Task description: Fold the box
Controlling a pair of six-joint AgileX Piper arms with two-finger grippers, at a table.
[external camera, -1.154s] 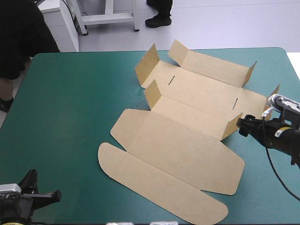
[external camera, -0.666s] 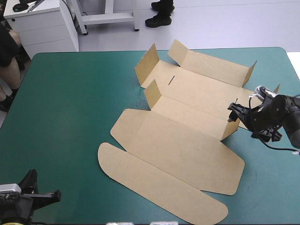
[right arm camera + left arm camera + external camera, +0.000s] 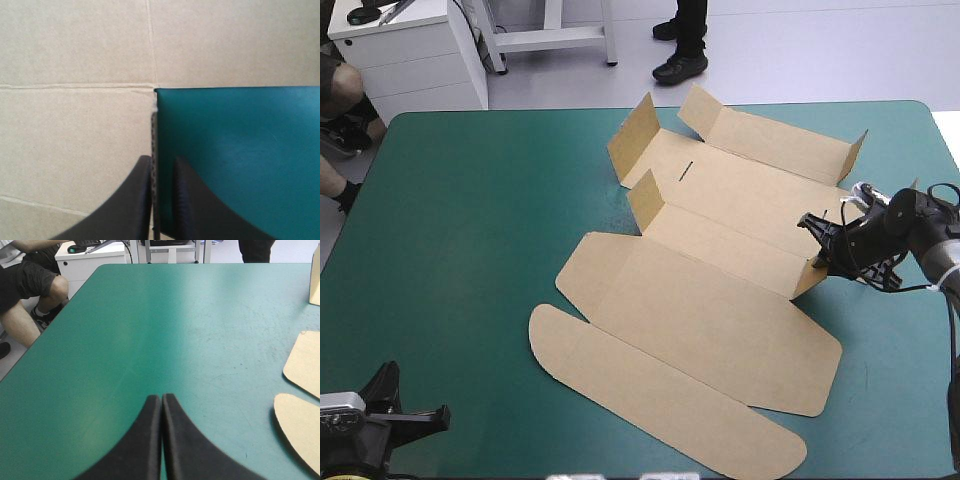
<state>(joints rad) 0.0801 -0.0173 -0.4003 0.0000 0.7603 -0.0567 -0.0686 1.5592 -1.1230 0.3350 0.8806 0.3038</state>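
Closing on 1 raised end flap [image 3: 809, 276] of the box [image 3: 720, 300], right of table [image 3: 470, 250] centre, with right gripper [image 3: 159, 161]; left gripper [image 3: 162, 398] idling closed, empty (near-left corner). Next, probably: turning whole sheet by that flap.

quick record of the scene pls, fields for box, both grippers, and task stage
box: brown cut sheet, mostly flat on the teal-green cover, some flaps raised
right gripper: closing on a raised flap at the box's right end
left gripper: shut, empty, over bare cover near the table's near left corner
task stage: early, walls not yet tucked
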